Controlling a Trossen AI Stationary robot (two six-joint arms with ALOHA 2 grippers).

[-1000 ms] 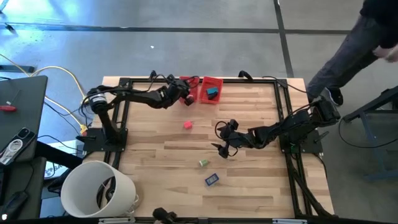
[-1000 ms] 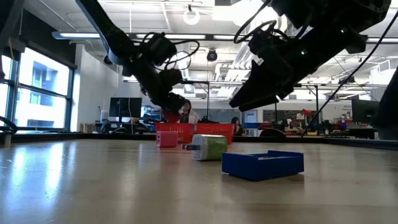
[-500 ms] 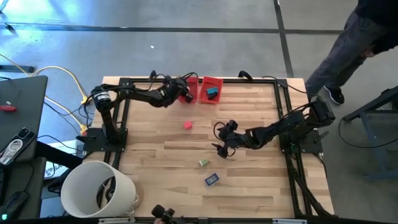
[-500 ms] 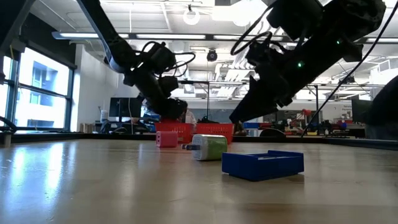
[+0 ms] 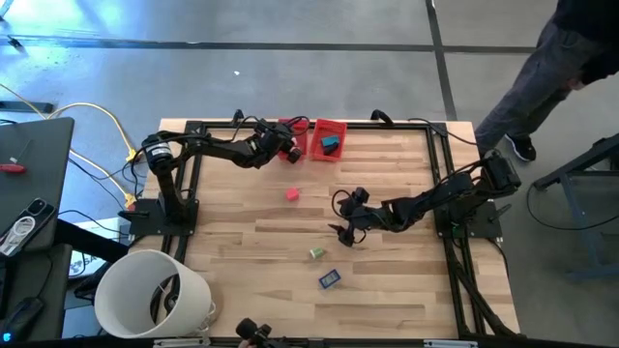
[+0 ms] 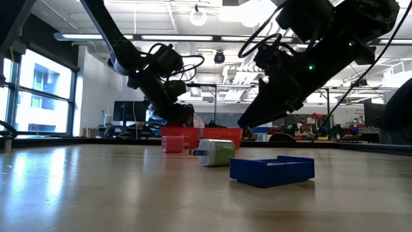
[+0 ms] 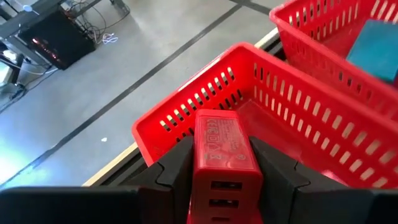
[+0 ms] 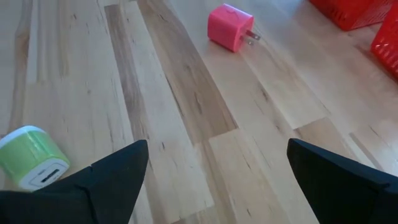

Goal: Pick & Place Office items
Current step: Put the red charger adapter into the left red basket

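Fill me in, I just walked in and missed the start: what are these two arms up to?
They are sorting small office items into red bins. The left gripper is shut on a red charger block, held over the left red bin; the neighbouring bin already holds a teal piece. The right gripper hangs open mid-table. A pink plug, a green plug and a blue piece still lie on the table.

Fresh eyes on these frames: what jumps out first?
The left gripper at the table's far edge, holding a red charger over the left red bin, with a teal piece already in the neighbouring bin. Mid-table, the right gripper hangs with jaws wide open above bare wood, with the pink charger, the green one and a dark blue piece loose around it.
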